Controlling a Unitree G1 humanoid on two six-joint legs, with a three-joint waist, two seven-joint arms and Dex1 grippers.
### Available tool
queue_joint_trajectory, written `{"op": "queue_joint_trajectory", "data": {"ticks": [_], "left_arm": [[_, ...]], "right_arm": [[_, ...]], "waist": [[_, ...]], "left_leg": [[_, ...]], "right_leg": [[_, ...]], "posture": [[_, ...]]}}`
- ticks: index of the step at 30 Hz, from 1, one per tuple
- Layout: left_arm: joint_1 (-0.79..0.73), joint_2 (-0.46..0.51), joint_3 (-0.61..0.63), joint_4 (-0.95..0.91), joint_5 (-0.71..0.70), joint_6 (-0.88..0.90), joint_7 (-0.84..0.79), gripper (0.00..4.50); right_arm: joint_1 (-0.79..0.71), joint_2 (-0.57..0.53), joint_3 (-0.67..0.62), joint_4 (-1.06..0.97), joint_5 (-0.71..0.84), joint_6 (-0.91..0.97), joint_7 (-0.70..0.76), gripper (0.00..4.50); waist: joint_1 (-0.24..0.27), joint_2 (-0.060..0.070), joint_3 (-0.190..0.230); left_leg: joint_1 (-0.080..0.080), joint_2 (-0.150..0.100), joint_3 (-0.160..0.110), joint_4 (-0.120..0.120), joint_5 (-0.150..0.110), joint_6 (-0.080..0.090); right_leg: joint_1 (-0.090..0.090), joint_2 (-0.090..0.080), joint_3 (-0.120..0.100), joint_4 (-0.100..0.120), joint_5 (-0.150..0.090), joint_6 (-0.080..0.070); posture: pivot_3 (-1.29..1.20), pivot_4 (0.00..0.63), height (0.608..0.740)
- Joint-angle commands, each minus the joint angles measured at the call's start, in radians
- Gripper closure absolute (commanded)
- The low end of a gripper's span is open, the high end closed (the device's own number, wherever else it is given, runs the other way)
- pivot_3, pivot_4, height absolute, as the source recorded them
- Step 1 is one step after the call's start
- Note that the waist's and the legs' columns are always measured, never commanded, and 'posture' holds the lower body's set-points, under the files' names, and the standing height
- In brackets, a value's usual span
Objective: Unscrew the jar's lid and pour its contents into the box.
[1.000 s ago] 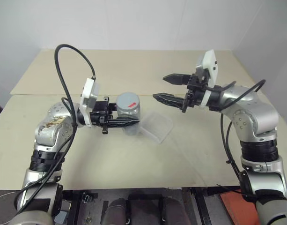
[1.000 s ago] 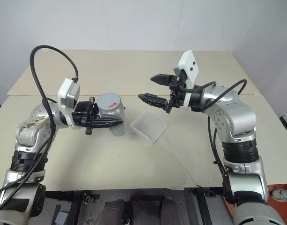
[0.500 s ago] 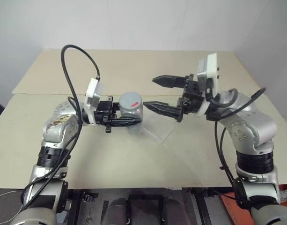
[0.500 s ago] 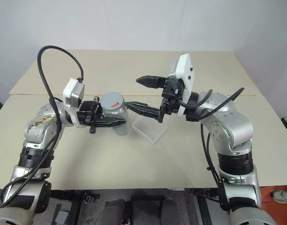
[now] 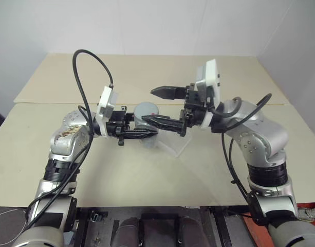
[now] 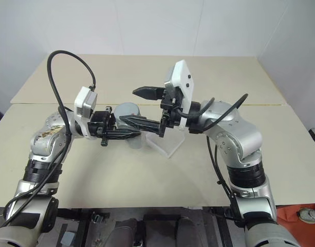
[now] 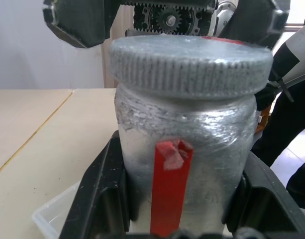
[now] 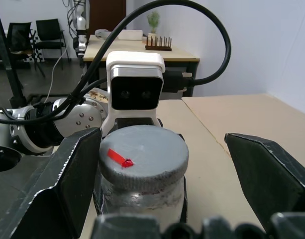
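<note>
While the left gripper [image 5: 147,134] stays clenched on the body of the single jar [image 7: 184,149], holding it upright above the table [image 5: 147,175], the right gripper [image 5: 154,107] stands released with one finger on either side of the one lid [image 8: 142,152], not yet touching it. Rigid and seemingly light, the jar looks smooth and liable to slip, so the ribbed rim of the lid is judged the best purchase. Just to the right of the jar lies one clear box [image 6: 165,145], thin-walled and easily nudged.
</note>
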Motion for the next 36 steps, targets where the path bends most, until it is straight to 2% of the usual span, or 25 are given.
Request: {"op": "queue_joint_trajectory", "data": {"ticks": [1, 8, 14, 36], "left_arm": [[-0.012, 0.007, 0.011, -0.031, -0.009, -0.012, -0.001, 2.59], [-0.009, 0.009, 0.009, -0.034, -0.007, -0.012, 0.0, 2.59], [-0.008, 0.013, 0.011, -0.034, -0.006, -0.015, -0.002, 2.59], [-0.001, 0.04, 0.024, -0.037, -0.011, -0.016, -0.018, 2.59]], "right_arm": [[-0.045, 0.016, 0.004, -0.003, -0.001, -0.003, -0.005, 0.01], [-0.076, 0.064, 0.052, 0.04, -0.051, -0.01, -0.03, 0.01], [-0.08, 0.07, 0.042, 0.073, -0.072, -0.009, -0.042, 0.01], [0.007, -0.105, -0.11, 0.036, 0.018, 0.001, -0.022, 0.01]], "waist": [[0.0, 0.0, 0.0], [0.0, 0.0, 0.0], [0.0, 0.0, 0.0], [0.001, 0.0, 0.0]], "left_leg": [[0.0, 0.0, 0.0, 0.0, 0.0, 0.0], [0.0, 0.0, 0.0, 0.0, 0.0, 0.0], [0.0, 0.0, 0.0, 0.0, 0.0, 0.0], [0.0, 0.0, 0.0, 0.0, 0.0, 0.0]], "right_leg": [[0.0, 0.0, 0.0, 0.0, 0.0, 0.0], [0.0, 0.0, 0.0, 0.0, 0.0, 0.0], [0.0, 0.0, 0.0, 0.0, 0.0, 0.0], [0.0, 0.0, 0.0, 0.0, 0.0, 0.0]], "posture": [[0.0, 0.15, 0.74], [0.0, 0.15, 0.74], [0.0, 0.15, 0.74], [0.0, 0.15, 0.74]]}}
